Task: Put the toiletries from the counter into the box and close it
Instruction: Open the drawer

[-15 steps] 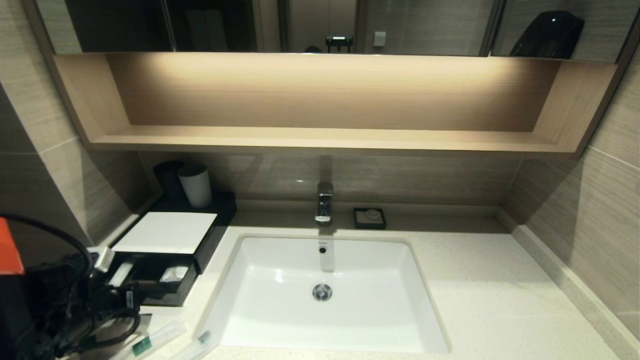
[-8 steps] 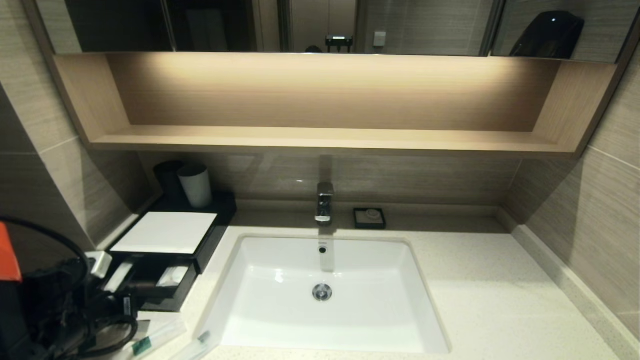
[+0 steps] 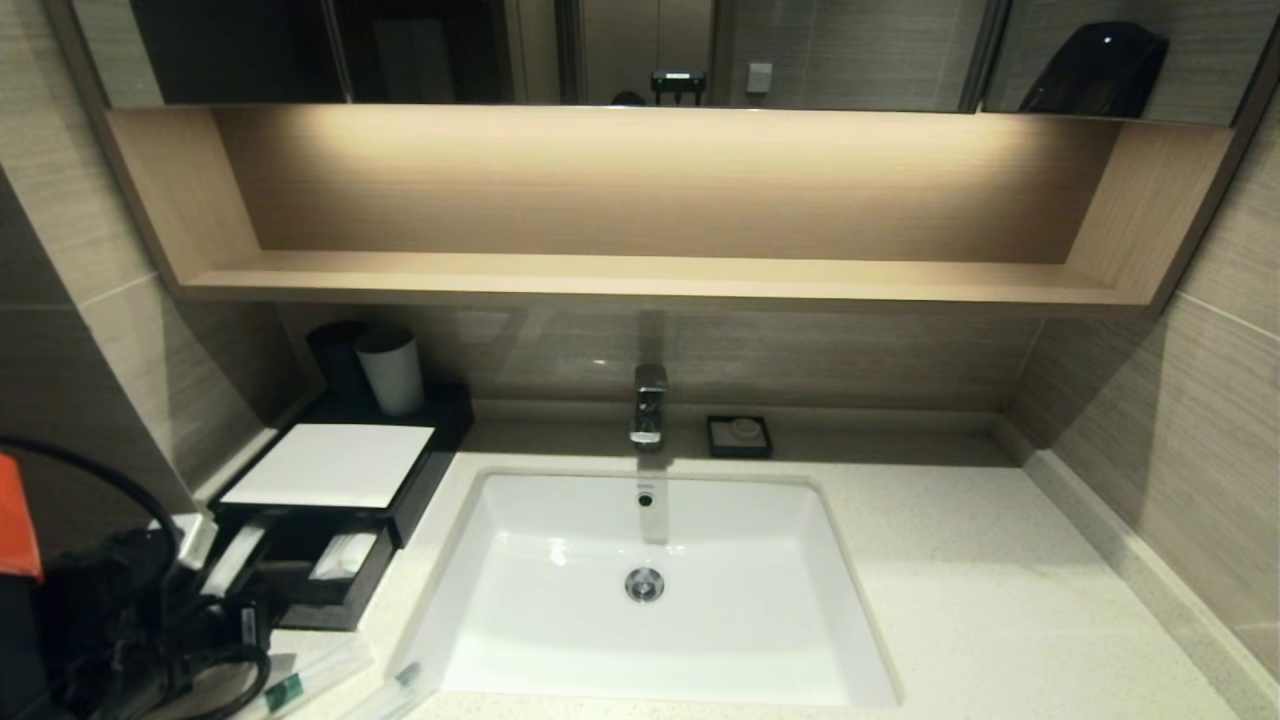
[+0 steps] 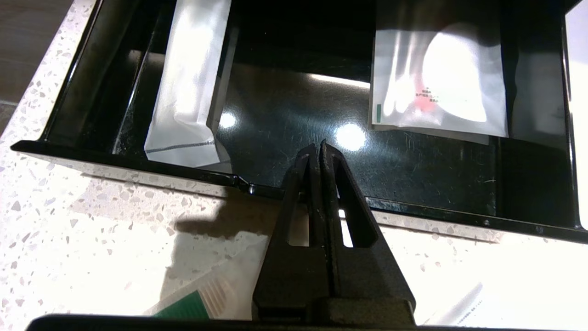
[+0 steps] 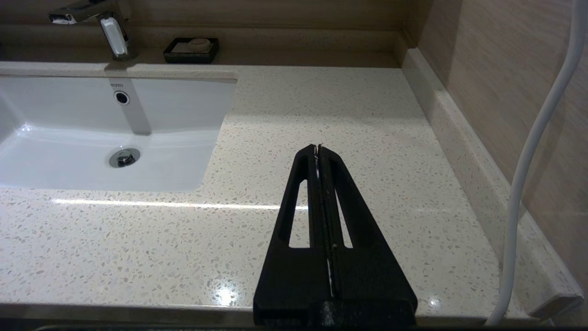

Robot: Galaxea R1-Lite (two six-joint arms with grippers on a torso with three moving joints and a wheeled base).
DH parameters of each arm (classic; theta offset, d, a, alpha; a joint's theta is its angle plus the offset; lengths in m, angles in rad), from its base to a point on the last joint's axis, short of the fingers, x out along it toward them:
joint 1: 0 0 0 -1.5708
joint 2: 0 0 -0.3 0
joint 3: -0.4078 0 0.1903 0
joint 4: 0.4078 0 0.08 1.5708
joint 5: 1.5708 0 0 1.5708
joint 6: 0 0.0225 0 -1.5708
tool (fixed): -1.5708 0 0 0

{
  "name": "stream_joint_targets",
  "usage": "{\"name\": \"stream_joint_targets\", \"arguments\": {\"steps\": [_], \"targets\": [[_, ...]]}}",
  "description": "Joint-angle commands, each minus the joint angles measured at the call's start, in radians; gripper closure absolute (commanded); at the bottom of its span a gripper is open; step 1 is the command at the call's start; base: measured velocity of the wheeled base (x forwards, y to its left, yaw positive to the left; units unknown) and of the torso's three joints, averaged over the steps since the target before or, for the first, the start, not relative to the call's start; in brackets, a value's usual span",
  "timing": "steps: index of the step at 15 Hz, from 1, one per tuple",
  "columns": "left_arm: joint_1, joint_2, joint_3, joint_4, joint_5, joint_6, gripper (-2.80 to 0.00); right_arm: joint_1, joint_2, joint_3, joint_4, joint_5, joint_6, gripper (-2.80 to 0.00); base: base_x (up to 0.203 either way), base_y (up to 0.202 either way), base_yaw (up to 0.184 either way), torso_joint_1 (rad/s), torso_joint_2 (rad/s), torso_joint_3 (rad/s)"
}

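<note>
The dark box (image 3: 330,465) with a white top panel stands on the counter (image 3: 980,600) left of the sink. Its drawer (image 3: 330,612) is pulled out and holds a long whitish packet (image 4: 188,92) and a flat clear packet (image 4: 436,82). My left gripper (image 4: 318,148) is shut, its tips reaching over the drawer's front wall (image 4: 138,158) into the drawer; nothing shows between the jaws. Slim toiletry packets (image 3: 300,680), one with a green label (image 4: 183,311), lie on the counter before the drawer. My right gripper (image 5: 318,147) is shut and empty above the counter right of the sink.
A white sink (image 3: 650,580) with a faucet (image 3: 648,405) fills the middle of the counter. A black soap dish (image 3: 739,437) sits behind it. Two cups (image 3: 392,370) stand on the back of the box. A wooden shelf (image 3: 650,275) hangs above. A white cable (image 5: 537,138) runs by the right wall.
The drawer has slid further out of the box towards me. My left arm has drawn back with it. The right arm has not moved.
</note>
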Motion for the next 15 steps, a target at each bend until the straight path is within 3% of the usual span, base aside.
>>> {"name": "stream_joint_targets", "arguments": {"steps": [1, 15], "targets": [[0.0, 0.002, 0.021, -0.009, -0.001, 0.0, 0.0, 0.0, 0.0, 0.0, 0.0, 0.0, 0.0, 0.0, 0.0, 0.0, 0.0, 0.0, 0.0, 0.0], [0.009, -0.04, 0.07, -0.009, -0.002, -0.002, 0.0, 0.0, 0.0, 0.0, 0.0, 0.0, 0.0, 0.0, 0.0, 0.0, 0.0, 0.0, 0.0, 0.0]]}}
